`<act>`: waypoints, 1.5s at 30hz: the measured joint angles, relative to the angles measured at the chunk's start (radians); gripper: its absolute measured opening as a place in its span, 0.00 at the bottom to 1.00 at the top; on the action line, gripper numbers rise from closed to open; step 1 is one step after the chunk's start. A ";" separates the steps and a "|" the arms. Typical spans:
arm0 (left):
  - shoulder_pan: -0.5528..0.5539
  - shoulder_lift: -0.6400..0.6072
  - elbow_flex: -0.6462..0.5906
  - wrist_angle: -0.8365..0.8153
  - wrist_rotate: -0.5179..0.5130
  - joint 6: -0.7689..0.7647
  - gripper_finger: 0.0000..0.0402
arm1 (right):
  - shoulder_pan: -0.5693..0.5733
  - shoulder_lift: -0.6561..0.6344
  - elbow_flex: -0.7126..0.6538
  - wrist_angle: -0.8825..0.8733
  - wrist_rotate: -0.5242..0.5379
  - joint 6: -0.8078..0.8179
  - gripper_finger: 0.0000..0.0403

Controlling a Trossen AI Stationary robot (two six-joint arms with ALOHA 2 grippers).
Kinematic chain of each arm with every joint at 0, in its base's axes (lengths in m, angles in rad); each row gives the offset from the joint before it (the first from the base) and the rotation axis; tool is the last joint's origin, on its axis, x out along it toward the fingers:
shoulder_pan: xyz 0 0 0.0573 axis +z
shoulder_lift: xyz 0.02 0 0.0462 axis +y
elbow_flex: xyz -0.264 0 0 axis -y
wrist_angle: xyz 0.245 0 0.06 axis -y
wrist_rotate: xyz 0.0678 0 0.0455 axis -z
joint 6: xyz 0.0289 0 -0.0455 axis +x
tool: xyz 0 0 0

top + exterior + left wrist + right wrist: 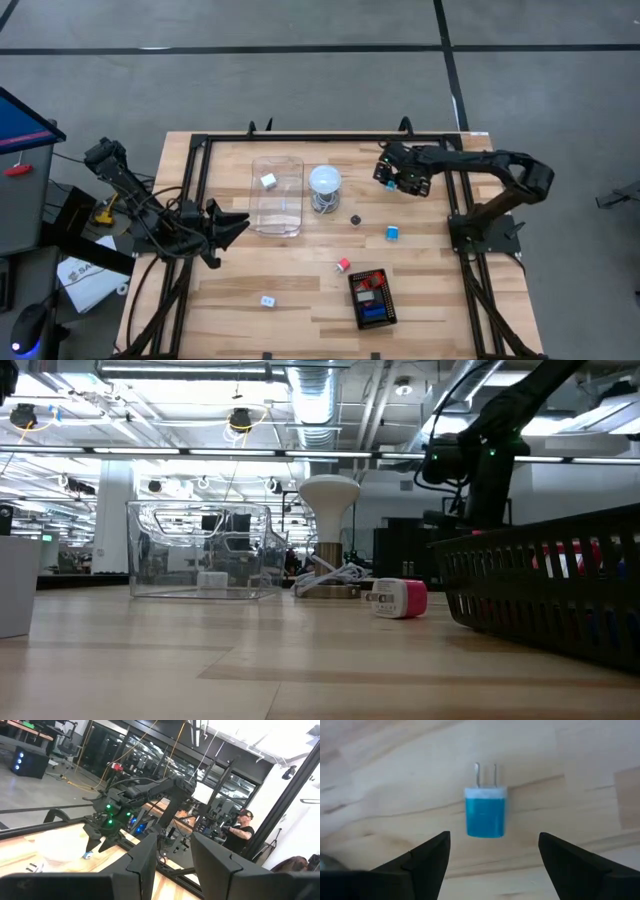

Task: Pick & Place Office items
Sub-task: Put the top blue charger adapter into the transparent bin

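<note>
Blue and white, a plug block [486, 811] lies flat on the wood, centred ahead of your right gripper [495, 851], prongs pointing away from the jaws. Those jaws are spread wide, wider than the block, and hold nothing. From above, your right gripper [392, 172] sits near the table's far edge, with the block [389, 185] just beside it. Your left gripper [236, 224] waits just beside the clear box [277, 195], its jaws parted and empty.
</note>
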 joint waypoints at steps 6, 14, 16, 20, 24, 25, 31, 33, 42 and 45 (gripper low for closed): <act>0.000 0.000 0.000 0.008 0.000 0.000 0.29 | -0.003 0.015 0.000 0.011 0.005 0.030 0.73; 0.000 0.000 0.000 0.007 0.000 0.000 0.29 | -0.047 0.033 0.000 0.014 -0.008 0.025 0.72; 0.000 0.000 0.000 0.008 0.000 0.000 0.29 | -0.048 0.053 0.001 0.036 -0.027 0.019 0.71; 0.000 0.000 0.000 0.010 0.000 0.000 0.29 | -0.039 0.097 0.001 0.062 -0.056 0.023 0.69; 0.000 0.000 0.000 0.020 0.000 0.000 0.29 | -0.034 0.122 0.005 0.060 -0.060 0.019 0.68; 0.000 0.000 0.000 0.021 0.000 0.000 0.29 | -0.035 0.122 0.005 0.060 -0.062 0.019 0.68; 0.000 0.000 0.000 0.027 0.000 0.000 0.29 | -0.055 0.121 0.004 0.067 -0.060 0.023 0.68; 0.000 0.000 0.000 0.027 -0.002 0.000 0.29 | -0.064 0.121 0.003 0.069 -0.062 0.022 0.67; 0.000 0.000 0.000 0.026 -0.011 0.000 0.29 | -0.082 0.123 -0.001 0.078 -0.064 0.014 0.47; 0.000 0.000 0.000 0.026 -0.011 0.000 0.29 | -0.082 0.124 -0.001 0.087 -0.055 0.008 0.37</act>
